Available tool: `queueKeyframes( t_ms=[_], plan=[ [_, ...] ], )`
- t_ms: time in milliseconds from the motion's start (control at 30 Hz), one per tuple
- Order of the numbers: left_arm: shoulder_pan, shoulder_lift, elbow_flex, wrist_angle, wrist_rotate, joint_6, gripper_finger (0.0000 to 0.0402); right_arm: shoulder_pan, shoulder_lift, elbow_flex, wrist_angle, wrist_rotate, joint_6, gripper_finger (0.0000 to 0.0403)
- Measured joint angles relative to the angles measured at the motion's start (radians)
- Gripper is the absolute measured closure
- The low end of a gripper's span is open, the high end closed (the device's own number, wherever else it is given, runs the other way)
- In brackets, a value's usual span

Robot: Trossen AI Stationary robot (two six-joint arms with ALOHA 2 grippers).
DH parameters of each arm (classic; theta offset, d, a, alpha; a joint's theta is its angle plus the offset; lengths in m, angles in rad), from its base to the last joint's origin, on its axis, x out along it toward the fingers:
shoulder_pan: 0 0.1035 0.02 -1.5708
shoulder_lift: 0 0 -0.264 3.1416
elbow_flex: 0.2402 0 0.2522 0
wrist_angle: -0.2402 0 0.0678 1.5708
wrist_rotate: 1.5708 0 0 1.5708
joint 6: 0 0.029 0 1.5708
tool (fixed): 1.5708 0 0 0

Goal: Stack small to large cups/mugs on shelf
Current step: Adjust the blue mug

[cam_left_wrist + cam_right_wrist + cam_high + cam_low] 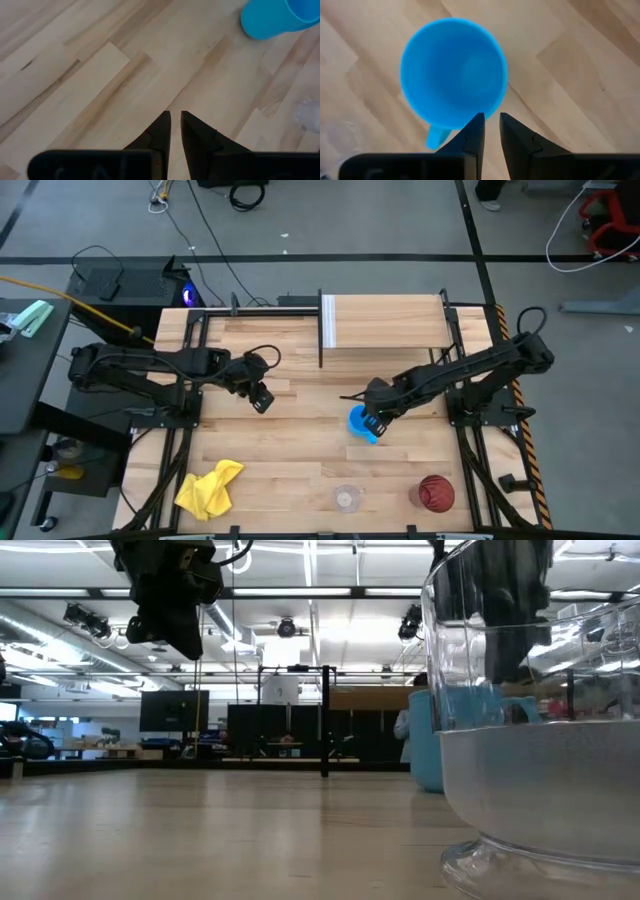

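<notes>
The blue mug (355,418) stands upright on its base on the table's middle right; it also shows in the right wrist view (452,70), its handle (436,137) toward the wrist. My right gripper (491,120) is slightly open right over the mug's rim beside the handle. My left gripper (175,117) is slightly open and empty, above the bare table at centre left (263,400). The clear cup (347,498) and the dark red tumbler (436,493) stand near the front edge. The shelf (390,322) stands at the far edge. My right gripper points down, its slightly open fingertips (476,122) over the mug's rim (470,119) on the handle side. I cannot tell whether they touch the rim. The mug stands upright on the table.
A yellow cloth (208,488) lies crumpled at the front left. The clear cup fills the right of the low view (540,740), close to the camera, with the mug (428,740) behind it. Thin black uprights (320,330) flank the shelf.
</notes>
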Motion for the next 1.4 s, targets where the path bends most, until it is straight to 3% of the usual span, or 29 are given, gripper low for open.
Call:
queueKeyframes(
  t_ms=[433, 700, 867, 1200, 1400],
  plan=[
    [0.0, -0.001, 0.0, 0.003, -0.01, 0.002, 0.0351, -0.068, 0.057, 0.0, 0.038, 0.007, -0.042, 0.0337],
    [0.0, -0.001, 0.0, 0.006, -0.013, 0.003, 0.0347, -0.07, 0.022, 0.0, 0.055, 0.007, -0.043, 0.0337],
    [0.0, -0.001, -0.001, 0.089, -0.025, 0.003, 0.0351, -0.07, 0.015, 0.0, 0.048, 0.007, -0.077, 0.0337],
    [-0.018, -0.001, -0.001, 0.166, -0.025, 0.029, 0.0342, -0.063, -0.004, -0.001, -0.133, 0.01, -0.08, 0.0337],
    [-0.018, -0.001, -0.001, 0.17, -0.025, 0.029, 0.0346, -0.04, -0.004, -0.063, -0.001, 0.007, -0.069, 0.0337]
  ],
)
